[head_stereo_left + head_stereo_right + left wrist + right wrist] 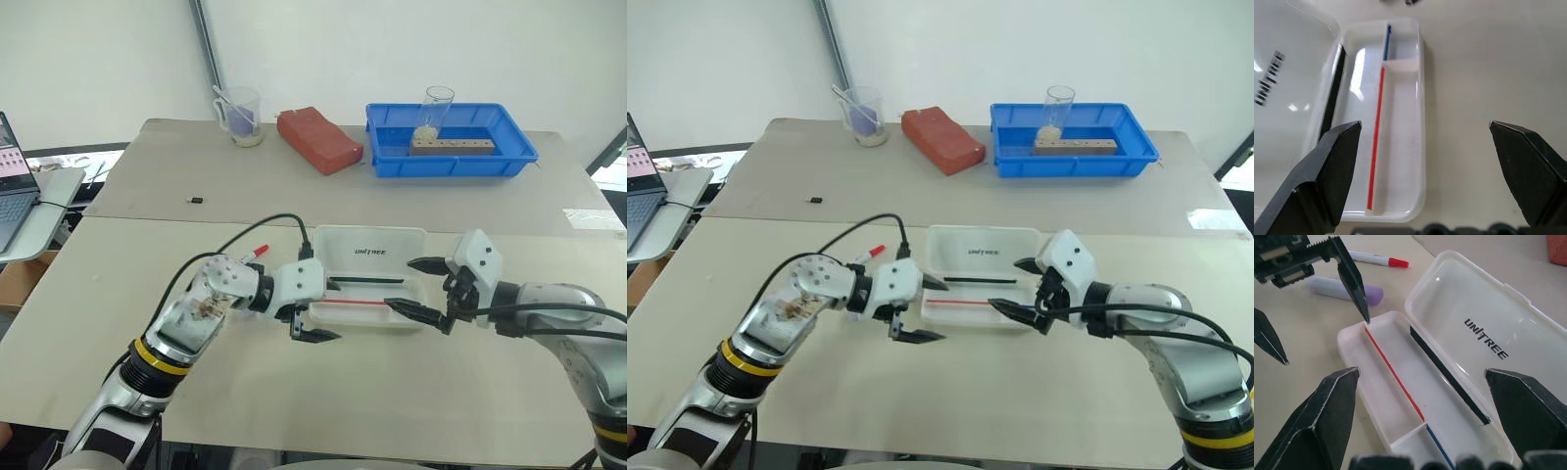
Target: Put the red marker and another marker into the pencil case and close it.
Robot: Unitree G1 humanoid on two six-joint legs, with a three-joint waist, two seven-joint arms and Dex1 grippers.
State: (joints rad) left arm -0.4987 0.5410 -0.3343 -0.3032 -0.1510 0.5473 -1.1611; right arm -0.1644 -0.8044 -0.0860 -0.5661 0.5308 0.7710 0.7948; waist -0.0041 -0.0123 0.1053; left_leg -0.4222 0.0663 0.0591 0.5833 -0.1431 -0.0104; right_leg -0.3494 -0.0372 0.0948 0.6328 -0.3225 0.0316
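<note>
My left gripper wide open, empty, angled down beside pencil case, right gripper likewise, lid reads "UNITREE"

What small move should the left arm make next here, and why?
Probably swing the open left gripper back toward the red marker, which lies on the table beside the purple-capped marker, both outside the pencil case. The case lies open and empty, so neither marker is in yet.

Head pair looking down over table, both wrist views close, sharing open pencil case
</note>
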